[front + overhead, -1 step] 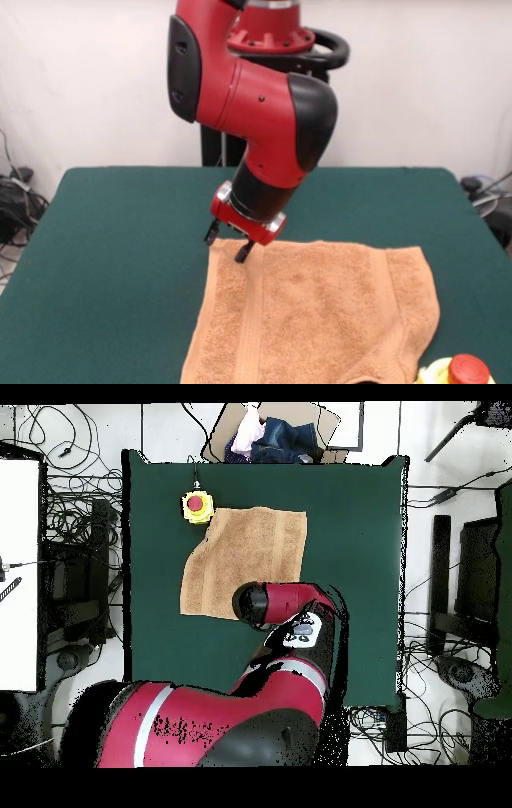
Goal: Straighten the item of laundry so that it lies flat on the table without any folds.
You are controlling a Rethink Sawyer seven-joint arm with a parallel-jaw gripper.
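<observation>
The item of laundry is an orange-tan towel spread mostly flat on the green table, with a woven band running along its left part. Its near right edge is uneven and looks drawn in. My gripper hangs just over the towel's far left corner. It is open, with one fingertip at the towel's edge and the other over the cloth. In the overhead view the towel lies in the table's far half, and the red arm covers its near right corner and hides the gripper.
A yellow box with a red button stands at the towel's near right corner, seen from above at the towel's top left. A cardboard box of clothes lies beyond the table edge. Cables run along both sides.
</observation>
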